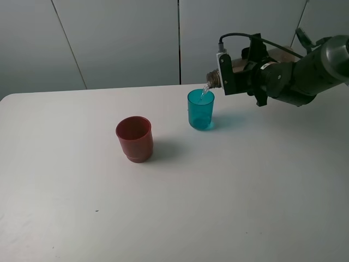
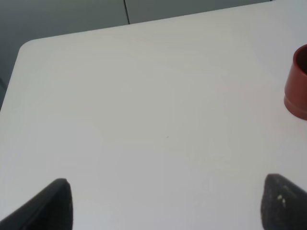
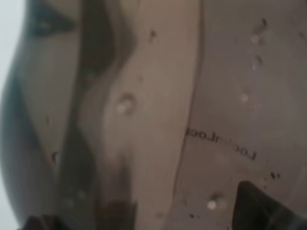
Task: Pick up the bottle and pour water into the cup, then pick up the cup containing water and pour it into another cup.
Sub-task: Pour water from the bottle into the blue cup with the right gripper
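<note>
Tabletop, white and bare on the near left side, and that is where we begin. The left claw shows only in its own wrist camera: its two dark fingertips stand far apart with plain table between them, so it is wide open and holding nothing. The red cup sits just at the edge of that wrist picture, well clear of those fingertips.

In the high view, the red cup stands upright a little left of the table's middle, nothing touching it. Moving right and farther back, the teal cup is upright too, near the red one but apart from it.

Now the action! Just above the teal cup's rim, on its right side, hangs the open mouth of the bottle. The bottle lies tipped nearly flat, neck pointing left, and a thin stream of water drops from the mouth into the teal cup. How full that cup is I cannot tell.

Right again: the right claw is clamped tight around the bottle's body just behind the neck. Its wrist camera is filled by the smoky wall, beaded with droplets, one dark finger against it.
</note>
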Robot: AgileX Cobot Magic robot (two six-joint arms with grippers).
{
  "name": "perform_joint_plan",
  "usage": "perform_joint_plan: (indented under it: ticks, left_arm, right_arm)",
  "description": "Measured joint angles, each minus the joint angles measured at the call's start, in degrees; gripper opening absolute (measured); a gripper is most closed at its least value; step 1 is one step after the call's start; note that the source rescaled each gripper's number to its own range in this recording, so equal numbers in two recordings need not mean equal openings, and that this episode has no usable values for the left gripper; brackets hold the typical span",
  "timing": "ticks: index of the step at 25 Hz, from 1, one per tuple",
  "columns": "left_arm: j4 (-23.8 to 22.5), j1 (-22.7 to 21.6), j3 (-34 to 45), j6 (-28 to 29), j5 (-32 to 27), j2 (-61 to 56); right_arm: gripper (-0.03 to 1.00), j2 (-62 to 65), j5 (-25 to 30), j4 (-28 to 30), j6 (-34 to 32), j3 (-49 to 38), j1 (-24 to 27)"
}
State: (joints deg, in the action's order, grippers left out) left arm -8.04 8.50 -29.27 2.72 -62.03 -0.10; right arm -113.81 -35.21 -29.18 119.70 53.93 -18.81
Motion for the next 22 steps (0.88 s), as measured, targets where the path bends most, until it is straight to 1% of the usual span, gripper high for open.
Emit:
perform_joint_plan:
  ticks: [11, 16, 22]
  left_arm:
    - [0.00, 0.00, 0.00, 0.00, 0.00, 0.00]
    - [0.00, 0.00, 0.00, 0.00, 0.00, 0.00]
    - [0.00, 0.00, 0.00, 0.00, 0.00, 0.00]
  right_arm:
    - [0.00, 0.00, -1.96, 3.21, 0.00, 0.02, 0.00]
    - [0.00, 0.00, -3.64, 6.17, 0.00, 0.02, 0.00]
    - [0.00, 0.00, -3.75, 7.23, 0.00, 0.02, 0.00]
